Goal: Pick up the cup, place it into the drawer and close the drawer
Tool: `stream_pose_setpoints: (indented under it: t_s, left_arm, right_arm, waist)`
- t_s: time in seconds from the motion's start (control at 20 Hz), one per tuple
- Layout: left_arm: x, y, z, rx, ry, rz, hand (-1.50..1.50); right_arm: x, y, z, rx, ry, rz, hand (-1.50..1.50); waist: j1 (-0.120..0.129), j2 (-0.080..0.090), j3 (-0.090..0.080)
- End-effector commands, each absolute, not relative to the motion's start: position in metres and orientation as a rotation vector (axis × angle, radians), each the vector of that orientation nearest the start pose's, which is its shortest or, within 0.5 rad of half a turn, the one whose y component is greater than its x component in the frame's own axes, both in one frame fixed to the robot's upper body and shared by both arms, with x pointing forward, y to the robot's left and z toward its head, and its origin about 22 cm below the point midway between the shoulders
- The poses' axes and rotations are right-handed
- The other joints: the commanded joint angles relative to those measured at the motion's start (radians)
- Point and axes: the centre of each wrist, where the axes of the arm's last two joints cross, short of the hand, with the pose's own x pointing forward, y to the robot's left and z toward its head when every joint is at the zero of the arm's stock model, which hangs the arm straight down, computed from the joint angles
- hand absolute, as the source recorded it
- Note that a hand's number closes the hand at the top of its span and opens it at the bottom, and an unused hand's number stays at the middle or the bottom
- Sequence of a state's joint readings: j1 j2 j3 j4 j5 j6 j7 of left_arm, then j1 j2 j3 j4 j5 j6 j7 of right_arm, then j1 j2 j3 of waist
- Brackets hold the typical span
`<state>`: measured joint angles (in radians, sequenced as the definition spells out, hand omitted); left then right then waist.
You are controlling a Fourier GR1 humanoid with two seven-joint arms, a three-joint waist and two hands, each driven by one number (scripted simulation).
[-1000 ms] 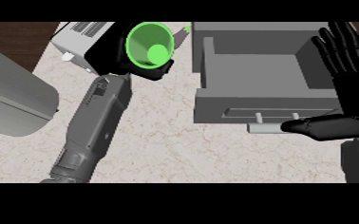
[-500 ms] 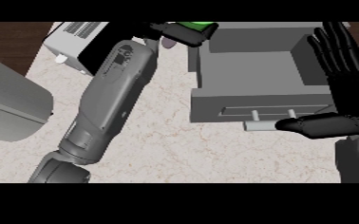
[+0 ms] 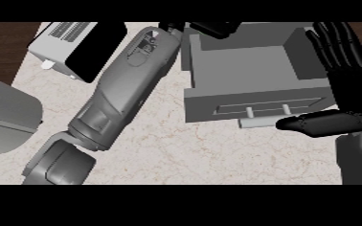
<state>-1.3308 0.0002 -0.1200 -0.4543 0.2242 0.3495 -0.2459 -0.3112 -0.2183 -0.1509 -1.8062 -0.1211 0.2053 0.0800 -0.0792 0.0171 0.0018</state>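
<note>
**Left arm stretching over the open drawer, cup out of sight**

The left forearm (image 3: pixel 120 93) is lying diagonally across the marbled counter (image 3: pixel 176 158), running from seven o'clock up toward twelve. The left hand (image 3: pixel 212 28) is showing only as dark fingers at the view's top edge, over the back rim of the open grey drawer (image 3: pixel 251 69); whether they are curled or holding anything cannot be told. The cup is not showing anywhere. The right hand (image 3: pixel 338 72) is resting at three o'clock, fingers straight and pointing up, thumb lying just beside the drawer's handle (image 3: pixel 265 122), holding nothing. A toaster (image 3: pixel 71 48) is sitting at ten o'clock.
</note>
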Motion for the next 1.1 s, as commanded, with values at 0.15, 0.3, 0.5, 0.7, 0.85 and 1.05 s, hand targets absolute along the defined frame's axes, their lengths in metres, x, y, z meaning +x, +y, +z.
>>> stream_pose_setpoints:
  t_s: [0.15,0.3,0.5,0.7,0.85,1.05]
  left_arm:
    - [0.448,0.032,0.153,0.006,-1.749,-0.426,1.50]
    - [0.445,0.032,0.142,0.012,-1.714,-0.474,1.50]
    - [0.442,0.040,0.119,0.027,-1.695,-0.484,-1.50]
    - [0.439,0.041,0.114,-0.048,-1.758,-0.396,-1.50]
    - [0.438,0.041,0.117,-0.134,-1.782,-0.291,-1.50]
    - [0.438,0.033,0.136,-0.258,-1.859,-0.220,-1.50]
  right_arm:
    - [0.289,-0.266,0.151,0.079,-2.031,0.325,-1.50]
    - [0.292,-0.249,0.158,0.112,-2.038,0.352,-1.50]
    - [0.291,-0.252,0.159,0.151,-2.047,0.365,-1.50]
    - [0.302,-0.235,0.170,0.242,-2.052,0.422,-1.50]
    - [0.301,-0.221,0.158,0.399,-2.012,0.497,-1.50]
    - [0.297,-0.200,0.157,0.618,-1.967,0.659,1.50]
  waist:
    - [-0.044,0.016,0.001]
    - [-0.088,0.024,0.001]
    - [-0.115,0.027,0.001]
    - [-0.127,0.039,-0.001]
    - [-0.128,0.038,-0.001]
    - [-0.136,0.037,-0.001]
